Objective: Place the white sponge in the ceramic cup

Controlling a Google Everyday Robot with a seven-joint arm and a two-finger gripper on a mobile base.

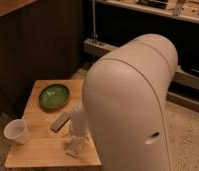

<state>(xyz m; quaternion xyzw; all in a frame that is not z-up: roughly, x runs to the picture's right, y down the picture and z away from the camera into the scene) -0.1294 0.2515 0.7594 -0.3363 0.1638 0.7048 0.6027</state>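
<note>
The ceramic cup [17, 132] is plain white and stands upright at the front left corner of the wooden table [40, 150]. My gripper [73, 145] hangs low over the table's front right part, below my pale forearm [78, 120], well to the right of the cup. A small pale mottled patch sits right at the gripper; it looks like the white sponge [71, 148], but I cannot tell whether it is held or lying on the table.
A green round dish [54, 96] sits at the back of the table. A dark grey rectangular block [59, 121] lies between the dish and my gripper. My big white arm housing [130, 105] fills the right half. Dark shelving [143, 20] stands behind.
</note>
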